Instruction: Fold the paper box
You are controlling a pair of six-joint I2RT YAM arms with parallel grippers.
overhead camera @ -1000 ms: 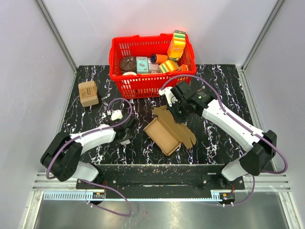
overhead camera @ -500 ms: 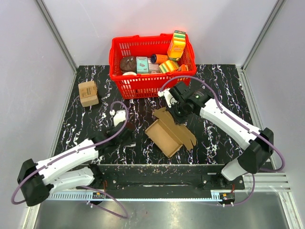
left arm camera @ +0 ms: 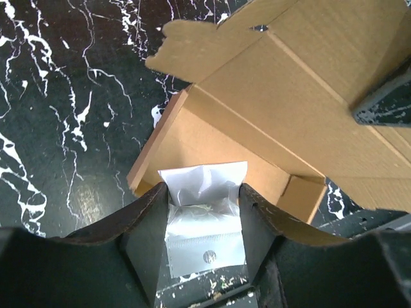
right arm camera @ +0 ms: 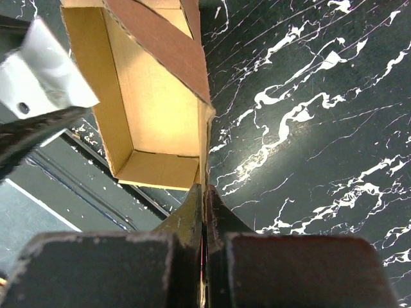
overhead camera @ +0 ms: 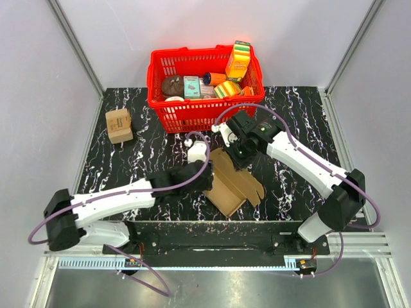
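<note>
We log paper box (overhead camera: 234,183) mid tabletop (overhead camera: 289,128), right end effector (right arm camera: 204,192) pinching its flap, left end effector (left arm camera: 203,189) letting go of clear packet (left arm camera: 204,224) at its rim, red basket (overhead camera: 192,112) behind, tan cube (overhead camera: 119,124) far left.

The table (overhead camera: 115,160) has a black top veined with white marbling, and pale walls close it in on three sides. A red basket (overhead camera: 192,110) stands at 12 o'clock, against the far edge. A small tan box (overhead camera: 119,125) with printed marks sits at 10 o'clock, apart from the basket and near the left edge. The paper box (overhead camera: 239,183), plain brown cardboard, lies just off centre toward 5 o'clock, its shallow tray open upward and its notched flaps spread out toward 3 o'clock.
</note>
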